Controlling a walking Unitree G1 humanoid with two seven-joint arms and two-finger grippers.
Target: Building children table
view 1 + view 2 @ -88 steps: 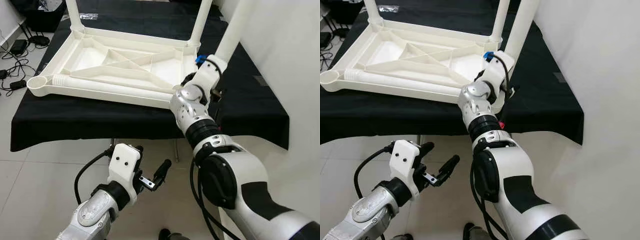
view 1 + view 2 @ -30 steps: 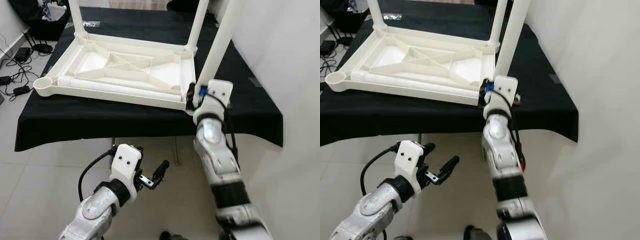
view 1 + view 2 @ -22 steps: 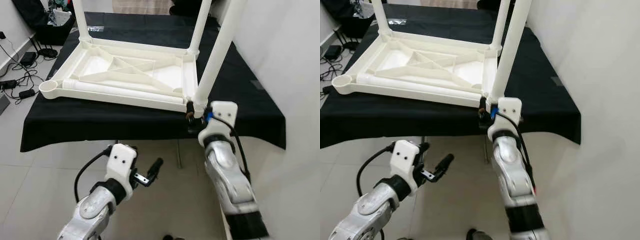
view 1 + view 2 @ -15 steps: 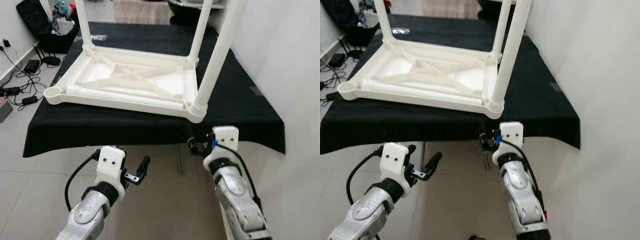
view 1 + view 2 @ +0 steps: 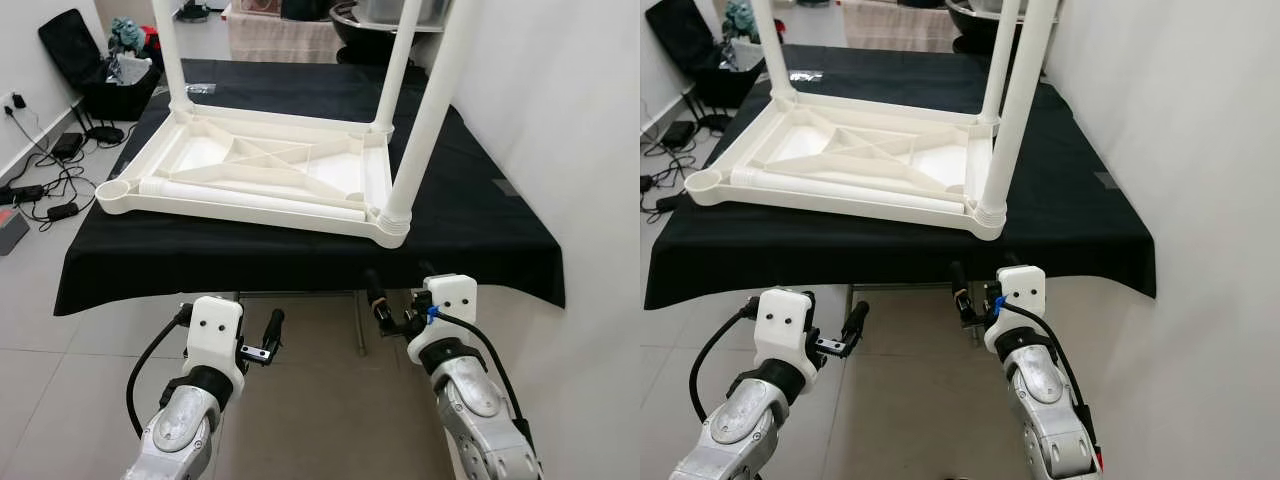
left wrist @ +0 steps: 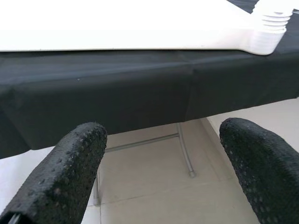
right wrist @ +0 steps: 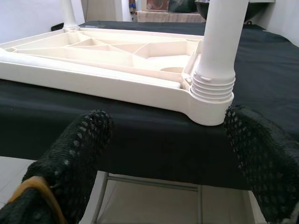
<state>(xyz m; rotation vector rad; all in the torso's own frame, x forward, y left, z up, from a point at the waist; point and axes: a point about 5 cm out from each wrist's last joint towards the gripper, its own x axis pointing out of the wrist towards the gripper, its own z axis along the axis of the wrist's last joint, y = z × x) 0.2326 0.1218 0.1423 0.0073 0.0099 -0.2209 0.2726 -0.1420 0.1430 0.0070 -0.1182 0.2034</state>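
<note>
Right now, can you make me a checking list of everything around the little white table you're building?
Surface: black cloth-covered work table, metal legs underneath.
Job's things: white plastic children's table top lying upside down; three white tube legs stand in its corner sockets, one at the near right corner; the near left round socket is empty; a loose white leg tube lies along the near edge.
Clutter: small clear packet on the far cloth.
Grippers: left gripper open, low before the work table; right gripper open, below the near right corner.
Cables: black cords and adapters on the floor at left.
Surroundings: white wall at right, tiled floor, black bag.
</note>
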